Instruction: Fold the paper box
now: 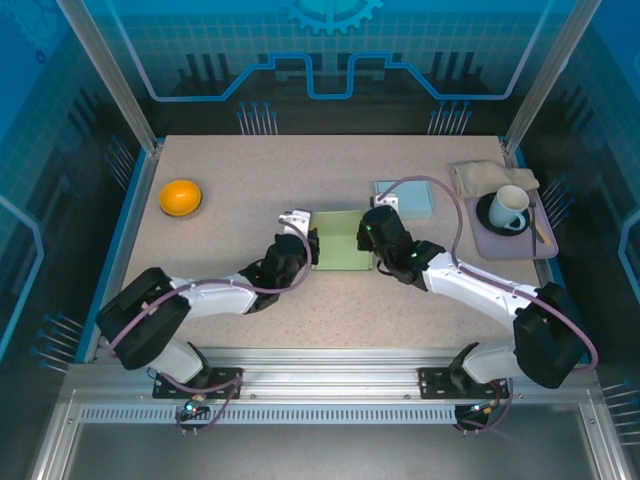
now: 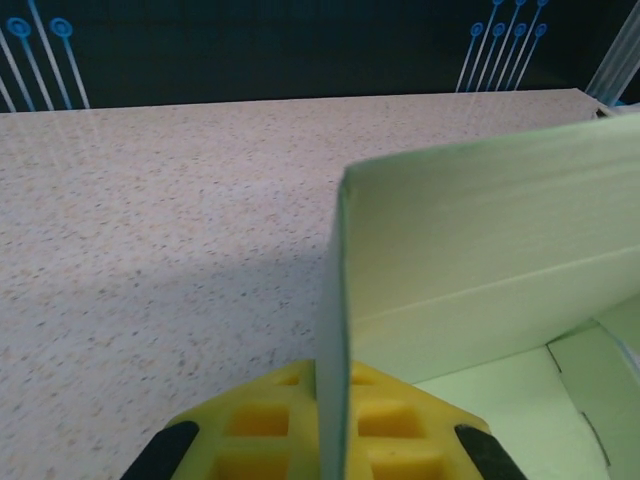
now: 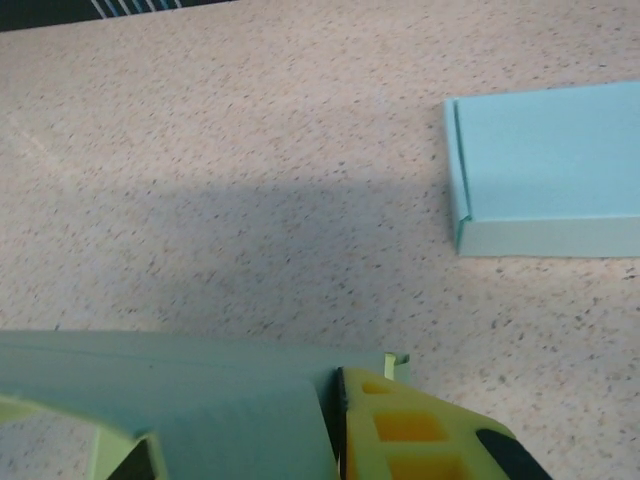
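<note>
Left claw (image 2: 335, 430) pinches paper box (image 1: 340, 240) wall; right claw (image 1: 372, 243) seemingly likewise.

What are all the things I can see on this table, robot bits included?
paper box: one, pale green, half folded, middle of the table
flat box: one, light blue, just behind and right of the green one
bowl: one, orange, far left
tray: one, lilac, right edge
mug: one, light blue, on the tray
saucer: one, dark, under the mug
cloth: one, beige, at the tray's far end
table: one, speckled beige
left gripper: one, yellow pads, shut on the paper box's raised left wall
right gripper: one, yellow pads, shut on its right side
</note>
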Available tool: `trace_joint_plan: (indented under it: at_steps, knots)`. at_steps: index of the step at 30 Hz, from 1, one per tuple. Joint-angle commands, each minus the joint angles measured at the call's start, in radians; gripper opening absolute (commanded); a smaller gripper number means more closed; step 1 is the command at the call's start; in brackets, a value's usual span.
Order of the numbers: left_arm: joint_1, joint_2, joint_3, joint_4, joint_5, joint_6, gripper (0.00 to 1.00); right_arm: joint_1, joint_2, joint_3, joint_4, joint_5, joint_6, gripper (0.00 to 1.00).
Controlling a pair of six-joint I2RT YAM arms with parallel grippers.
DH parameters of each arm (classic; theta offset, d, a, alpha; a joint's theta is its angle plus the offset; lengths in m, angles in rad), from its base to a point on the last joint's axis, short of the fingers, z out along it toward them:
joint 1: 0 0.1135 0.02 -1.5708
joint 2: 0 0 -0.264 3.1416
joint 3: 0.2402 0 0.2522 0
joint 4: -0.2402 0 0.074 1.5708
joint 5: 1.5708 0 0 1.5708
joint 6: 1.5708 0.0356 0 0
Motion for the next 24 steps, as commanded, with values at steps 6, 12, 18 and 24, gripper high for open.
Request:
trace_joint_plan:
  at_steps: [6,12,18,24]
  knots:
    - [-0.001,0.090,0.044,0.074,0.081,-0.046,0.07,-0.038,-0.021,-0.097,0.134,-0.055,0.008,0.13]
    - [-0.040,0.116,0.018,0.091,0.068,-0.123,0.07,-0.038,-0.017,-0.164,0.163,-0.063,0.037,0.13]
    - [-0.075,0.127,-0.038,0.094,0.047,-0.164,0.08,-0.026,-0.066,-0.244,0.172,-0.031,0.097,0.13]
    - [-0.086,0.107,-0.080,0.069,0.042,-0.208,0.14,0.005,-0.091,-0.311,0.174,0.014,0.119,0.12]
